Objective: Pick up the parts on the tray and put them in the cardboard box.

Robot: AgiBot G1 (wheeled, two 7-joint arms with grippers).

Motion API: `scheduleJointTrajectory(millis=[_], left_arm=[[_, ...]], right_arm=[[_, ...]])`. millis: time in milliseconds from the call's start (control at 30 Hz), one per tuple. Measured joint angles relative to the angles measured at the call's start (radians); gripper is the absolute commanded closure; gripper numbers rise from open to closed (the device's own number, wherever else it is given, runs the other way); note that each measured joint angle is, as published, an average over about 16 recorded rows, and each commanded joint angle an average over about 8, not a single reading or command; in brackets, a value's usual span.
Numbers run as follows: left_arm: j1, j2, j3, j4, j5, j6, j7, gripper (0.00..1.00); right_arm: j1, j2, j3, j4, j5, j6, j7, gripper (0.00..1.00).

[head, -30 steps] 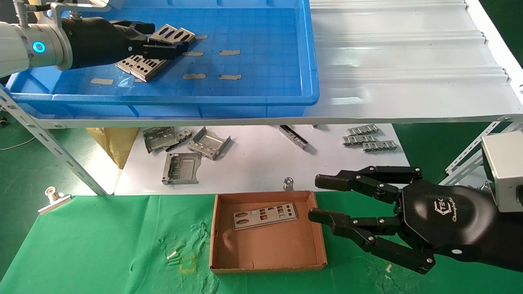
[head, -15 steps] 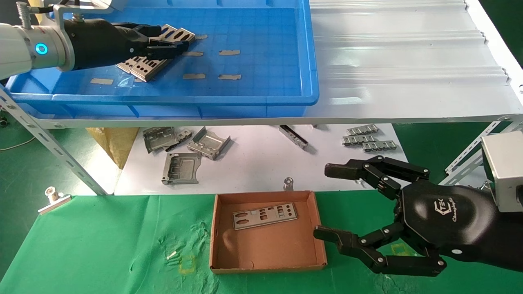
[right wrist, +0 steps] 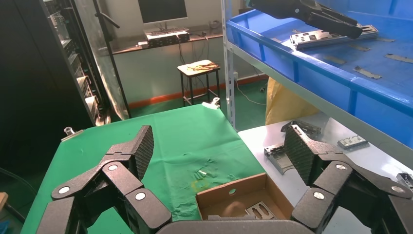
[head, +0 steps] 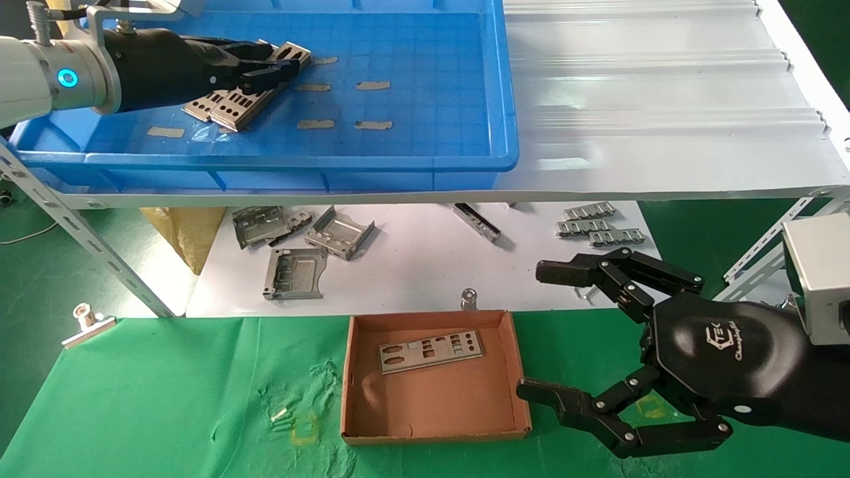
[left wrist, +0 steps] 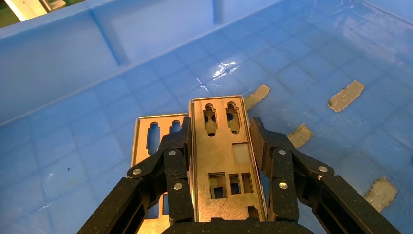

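Note:
The blue tray [head: 398, 162] sits on the upper shelf at the left. Inside it my left gripper [head: 279, 72] is shut on one part, a punched metal plate [head: 293, 52], with its fingers [left wrist: 178, 146] pressed on the plate's [left wrist: 221, 165] long edges. More plates [head: 232, 106] lie beneath and beside it [left wrist: 156, 131]. The cardboard box [head: 431, 398] rests on the green cloth below and holds one plate [head: 430, 350]. My right gripper [head: 541, 330] hangs wide open just right of the box [right wrist: 234, 192], holding nothing.
Bent metal brackets [head: 339, 232] and chain-like strips [head: 601, 226] lie on the white lower surface behind the box. Metal clips [head: 86, 318] [head: 469, 297] pin the green cloth. Tape bits [head: 372, 85] dot the tray floor. A white ribbed shelf [head: 664, 99] extends to the right.
My left gripper has shut on the plate's edges and swung its far end slightly. My right gripper has opened wider and stayed in place to the right of the box.

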Motion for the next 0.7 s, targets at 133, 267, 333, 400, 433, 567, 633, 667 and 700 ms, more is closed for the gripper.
scheduleJointTrajectory(millis=[133,267,333,400,433,567,633,667,700], left_arm=[[-0.003,0.001,-0.001,-0.001,-0.002,-0.001,0.001,1.00],[-0.008,0.001,-0.003,-0.003,-0.004,0.000,0.002,1.00],[-0.011,0.001,-0.004,-0.003,-0.006,0.001,0.002,1.00],[-0.014,0.000,-0.005,-0.004,-0.007,0.004,0.002,1.00],[-0.016,0.000,-0.006,-0.005,-0.009,0.007,0.002,1.00],[-0.025,-0.004,-0.010,-0.010,-0.015,0.031,0.004,1.00],[-0.029,-0.006,-0.013,-0.014,-0.019,0.055,0.006,1.00],[-0.031,-0.008,-0.014,-0.016,-0.020,0.071,0.007,1.00],[-0.033,-0.010,-0.014,-0.020,-0.022,0.091,0.009,1.00]], right_arm=[[0.000,0.000,0.000,0.000,0.000,0.000,0.000,0.00],[0.000,0.000,0.000,0.000,0.000,0.000,0.000,0.00],[0.000,0.000,0.000,0.000,0.000,0.000,0.000,0.00],[0.000,0.000,0.000,0.000,0.000,0.000,0.000,0.00],[0.000,0.000,0.000,0.000,0.000,0.000,0.000,0.00],[0.000,0.000,0.000,0.000,0.000,0.000,0.000,0.00],[0.000,0.000,0.000,0.000,0.000,0.000,0.000,0.00],[0.000,0.000,0.000,0.000,0.000,0.000,0.000,0.00],[0.000,0.000,0.000,0.000,0.000,0.000,0.000,0.00]])
